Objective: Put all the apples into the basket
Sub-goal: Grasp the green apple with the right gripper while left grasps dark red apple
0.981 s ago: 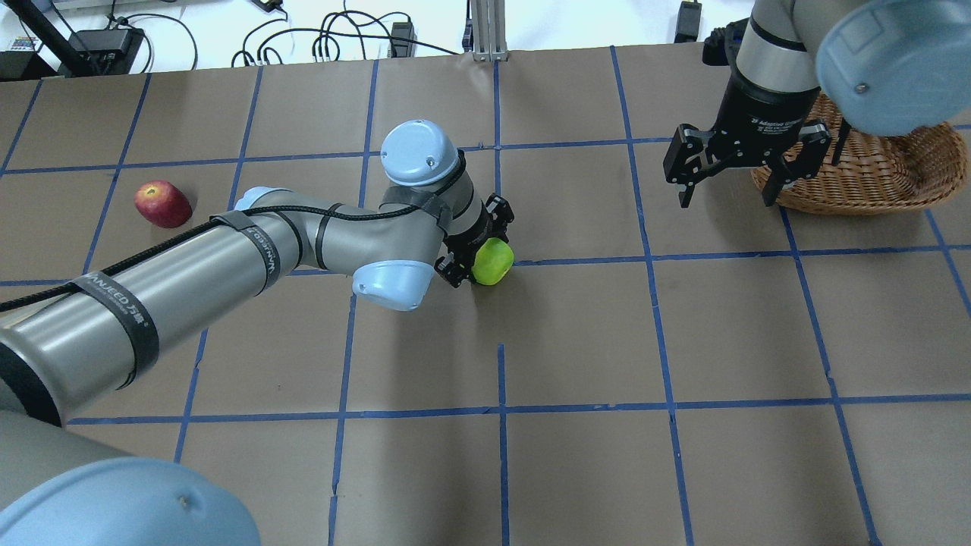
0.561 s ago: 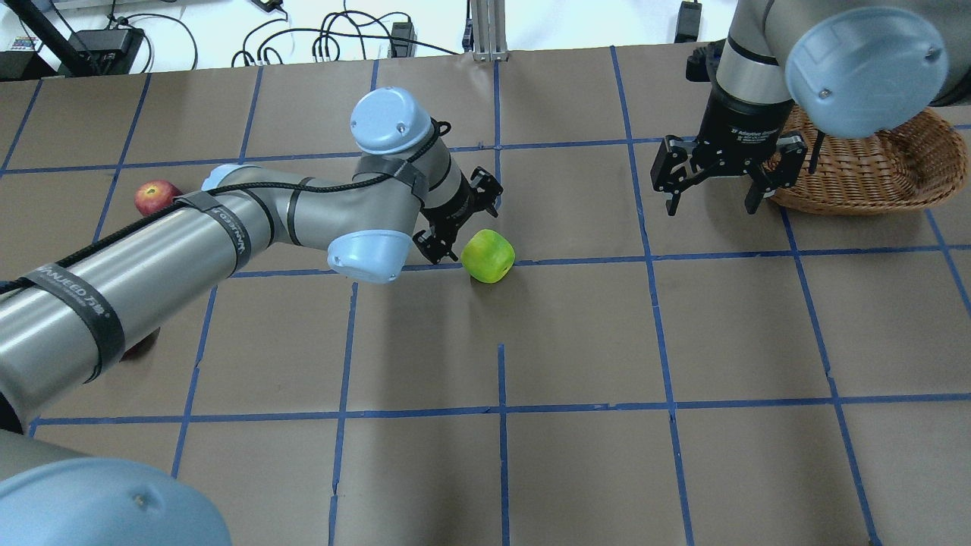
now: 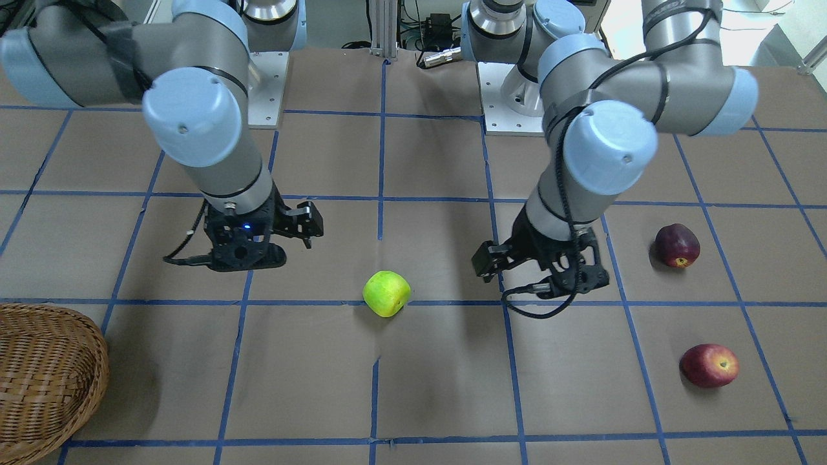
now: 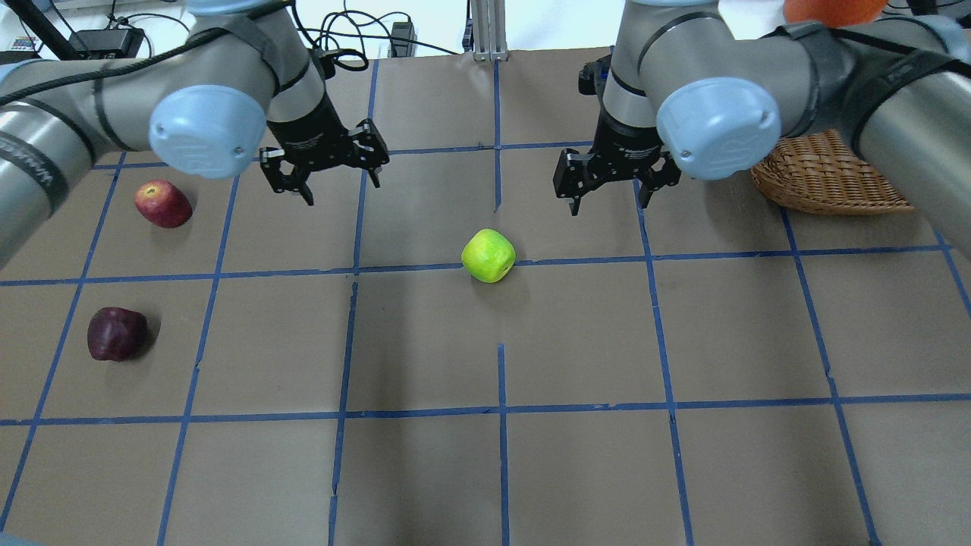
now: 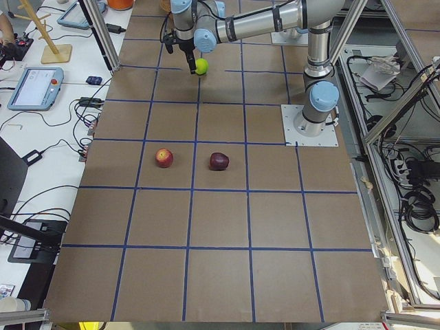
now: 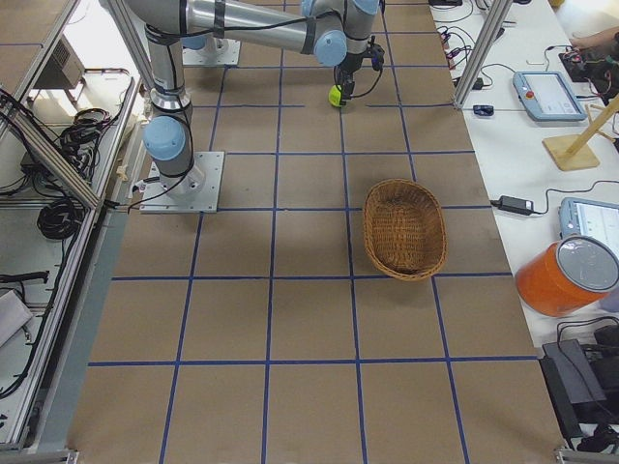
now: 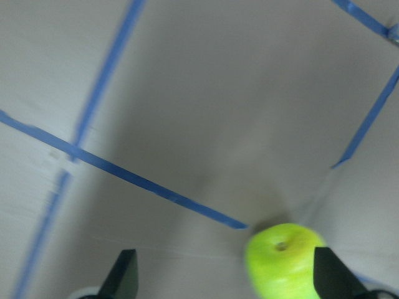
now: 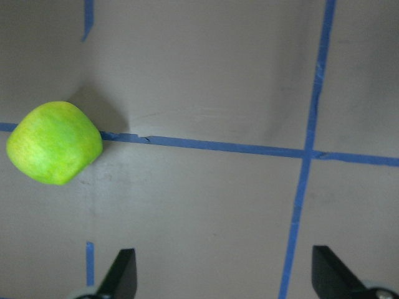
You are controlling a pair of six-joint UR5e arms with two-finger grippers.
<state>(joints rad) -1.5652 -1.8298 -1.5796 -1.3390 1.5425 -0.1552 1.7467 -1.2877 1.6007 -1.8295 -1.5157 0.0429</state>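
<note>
- The left gripper (image 4: 343,189) hangs above the worktop (image 4: 683,341) with its fingers spread wide, pinching nothing; its wrist view shows both fingertips apart over bare paper.
- The right gripper (image 4: 609,205) hangs level with it, fingers likewise spread and holding nothing.
- The yellow-green apple (image 4: 488,255) lies on the worktop below and between the two grippers, on a blue tape line; neither gripper touches it; in the left wrist view it sits just inside one fingertip, in the right wrist view off to one side.
- The red apple (image 4: 162,203) lies on the outer side of the left gripper, apart from it.
- The maroon apple (image 4: 116,334) lies farther out from the left gripper, near the red apple and closer to the robot's base.
- The basket (image 4: 827,178) stands on the outer side of the right gripper, well apart from all three apples.
</note>
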